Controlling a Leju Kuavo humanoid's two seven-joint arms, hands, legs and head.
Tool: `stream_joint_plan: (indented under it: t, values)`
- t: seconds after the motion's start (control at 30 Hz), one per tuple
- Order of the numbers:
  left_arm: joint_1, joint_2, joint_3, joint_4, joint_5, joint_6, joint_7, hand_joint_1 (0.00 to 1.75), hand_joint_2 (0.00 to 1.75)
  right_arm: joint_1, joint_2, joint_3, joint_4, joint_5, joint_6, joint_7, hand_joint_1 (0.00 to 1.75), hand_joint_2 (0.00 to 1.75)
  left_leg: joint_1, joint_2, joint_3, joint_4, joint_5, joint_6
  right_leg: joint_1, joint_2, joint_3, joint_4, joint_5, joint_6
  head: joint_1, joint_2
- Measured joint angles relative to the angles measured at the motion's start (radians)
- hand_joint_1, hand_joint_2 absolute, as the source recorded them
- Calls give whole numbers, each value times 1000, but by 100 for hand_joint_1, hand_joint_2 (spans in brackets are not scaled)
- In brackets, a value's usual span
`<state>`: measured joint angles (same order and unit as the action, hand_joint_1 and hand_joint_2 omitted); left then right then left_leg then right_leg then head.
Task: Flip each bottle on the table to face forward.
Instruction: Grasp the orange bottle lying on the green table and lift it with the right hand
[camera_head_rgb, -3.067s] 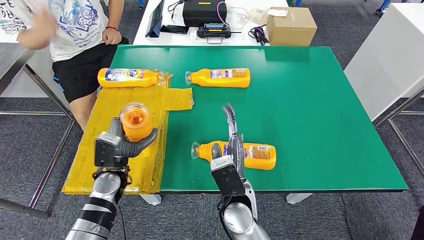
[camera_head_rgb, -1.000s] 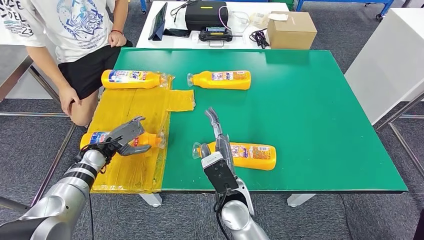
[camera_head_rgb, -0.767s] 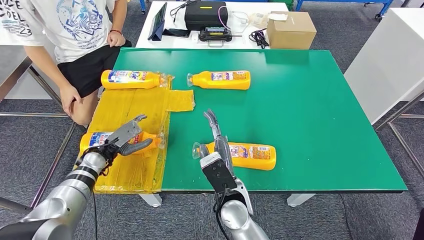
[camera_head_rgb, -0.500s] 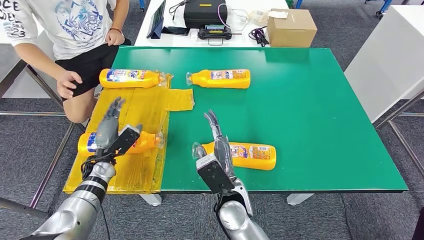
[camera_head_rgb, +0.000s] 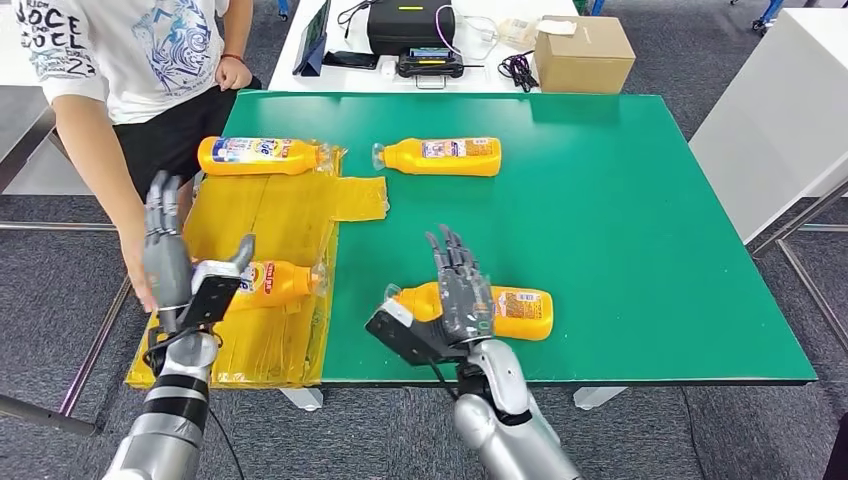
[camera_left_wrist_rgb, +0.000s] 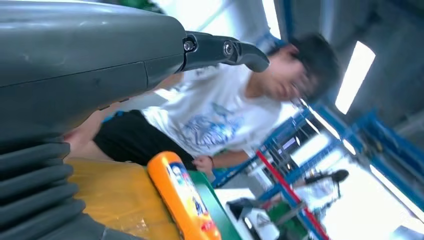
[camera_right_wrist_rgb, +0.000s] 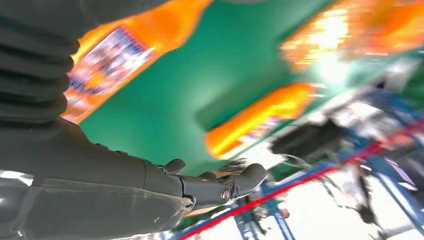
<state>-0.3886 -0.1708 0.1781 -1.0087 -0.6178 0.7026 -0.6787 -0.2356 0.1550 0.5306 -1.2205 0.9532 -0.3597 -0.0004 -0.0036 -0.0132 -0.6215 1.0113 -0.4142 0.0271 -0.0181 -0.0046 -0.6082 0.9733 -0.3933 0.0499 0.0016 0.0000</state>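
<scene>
Left hand (camera_head_rgb: 178, 270): raised upright off the table's left edge, fingers straight and spread, palm empty. Right hand (camera_head_rgb: 452, 295): fingers extended and apart, holding nothing, poised over the middle of the orange plastic bottle near the front edge (camera_head_rgb: 500, 311). Four glossy orange bottles lie flat on their sides: one on the crinkled yellow taped sheet (camera_head_rgb: 290, 225) beside the left hand (camera_head_rgb: 275, 282), one at the sheet's far edge (camera_head_rgb: 260, 155), one on the smooth green table top (camera_head_rgb: 620, 200) toward the far edge (camera_head_rgb: 440, 155)
</scene>
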Motion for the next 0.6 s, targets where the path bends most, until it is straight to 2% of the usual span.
stream_joint_plan:
  t: [0.1, 0.23, 0.37, 0.6]
  values:
    - [38, -2, -6, -36, 41, 0, 0, 0, 175, -38, -37, -23, 41, 19, 79, 58, 0, 175, 0, 0, 0, 0, 0, 0, 0, 0, 0, 0, 0, 0, 0, 0]
    - [66, -7, -13, -59, 55, 0, -1, 0, 175, -72, -67, -46, 86, 20, 111, 73, 0, 175, 0, 0, 0, 0, 0, 0, 0, 0, 0, 0, 0, 0, 0, 0]
    - [74, -8, -38, -58, 81, 0, -1, 0, 175, -95, -80, -63, 133, 27, 120, 103, 0, 175, 0, 0, 0, 0, 0, 0, 0, 0, 0, 0, 0, 0, 0, 0]
    - [74, -16, -53, -20, 35, 0, -1, 0, 175, -135, -87, -89, 223, 6, 164, 98, 0, 175, 0, 2, 1, 0, 0, 0, 0, 0, 0, 0, 0, 0, 0, 0]
